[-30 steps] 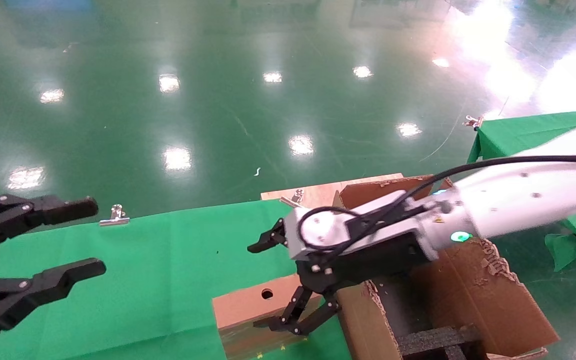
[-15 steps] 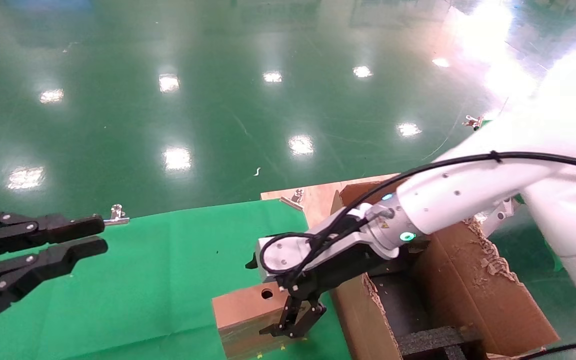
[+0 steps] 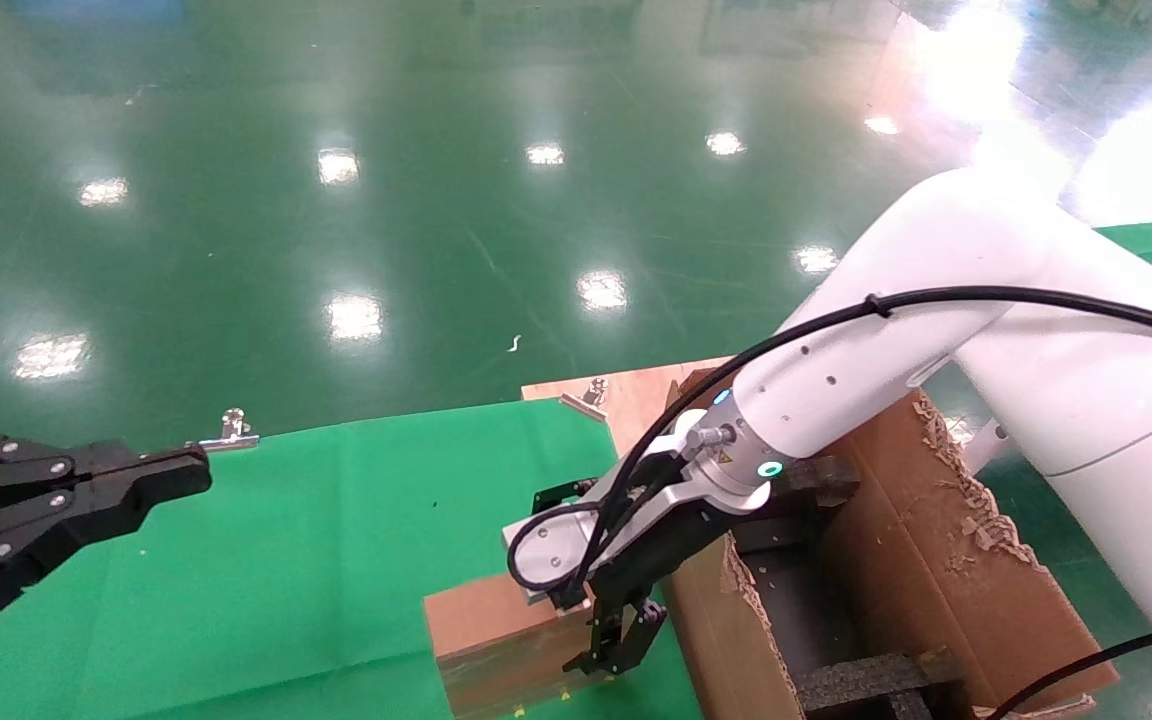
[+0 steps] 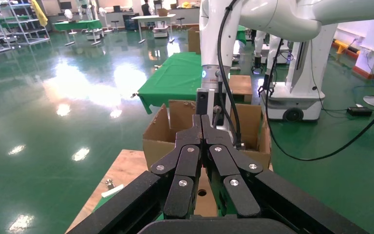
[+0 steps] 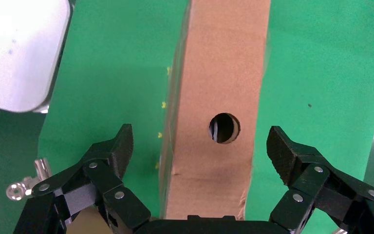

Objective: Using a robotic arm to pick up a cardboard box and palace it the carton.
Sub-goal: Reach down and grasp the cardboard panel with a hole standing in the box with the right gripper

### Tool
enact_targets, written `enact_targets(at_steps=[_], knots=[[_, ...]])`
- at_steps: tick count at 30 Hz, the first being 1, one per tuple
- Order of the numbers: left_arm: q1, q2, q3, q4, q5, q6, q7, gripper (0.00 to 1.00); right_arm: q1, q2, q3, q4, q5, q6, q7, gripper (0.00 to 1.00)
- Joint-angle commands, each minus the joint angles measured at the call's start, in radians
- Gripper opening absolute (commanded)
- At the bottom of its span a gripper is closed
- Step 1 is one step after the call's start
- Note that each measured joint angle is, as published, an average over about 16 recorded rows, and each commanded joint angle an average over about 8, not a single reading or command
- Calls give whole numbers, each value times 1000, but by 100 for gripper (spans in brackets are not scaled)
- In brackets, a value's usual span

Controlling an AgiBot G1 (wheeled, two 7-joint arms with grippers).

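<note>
**A:** While your right pincer (image 5: 202,146) hangs spread over the cardboard box (image 3: 496,625), look at where that box sits: on the green table (image 3: 316,520), close beside the near wall of the carton (image 3: 936,580). In the right wrist view one finger stands off each long side of the box (image 5: 219,73), neither touching, with the round hole (image 5: 224,128) between them.

**B:** How do you think it will handle?

**A:** My guess is light and fairly stiff, being plain brown card, but thin walls may buckle if you squeeze hard. The face looks matte, so you should get decent friction. Take it across the narrow width, near the hole, with the pads flat on the two long side walls.

**B:** And the robotic arm (image 3: 866,370)?

**A:** Its wrist leans down over the box's end nearest the carton. You'll need to lift high enough to clear the ragged flap (image 3: 976,500) before going in over the black foam inserts (image 3: 866,680).

**B:** The other side?

**A:** Your left pincer (image 3: 191,472) is pressed together and idle over the table's left edge, well apart from the box.
</note>
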State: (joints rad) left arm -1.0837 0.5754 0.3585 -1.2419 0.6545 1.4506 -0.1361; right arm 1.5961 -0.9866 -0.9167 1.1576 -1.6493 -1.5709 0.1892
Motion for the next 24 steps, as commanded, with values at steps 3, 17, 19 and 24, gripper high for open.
enact_targets(at_steps=[3,17,19,24], knots=[[0,0,0,0,0,0,0,100,13,-10,-28,-2,-7,4,-5,35],[0,0,0,0,0,0,0,100,12,-8,-26,-1,-5,5,-5,0],[0,0,0,0,0,0,0,100,11,-8,-25,-1,-5,5,-5,0],[0,0,0,0,0,0,0,100,10,-7,-23,0,-4,4,-5,0]])
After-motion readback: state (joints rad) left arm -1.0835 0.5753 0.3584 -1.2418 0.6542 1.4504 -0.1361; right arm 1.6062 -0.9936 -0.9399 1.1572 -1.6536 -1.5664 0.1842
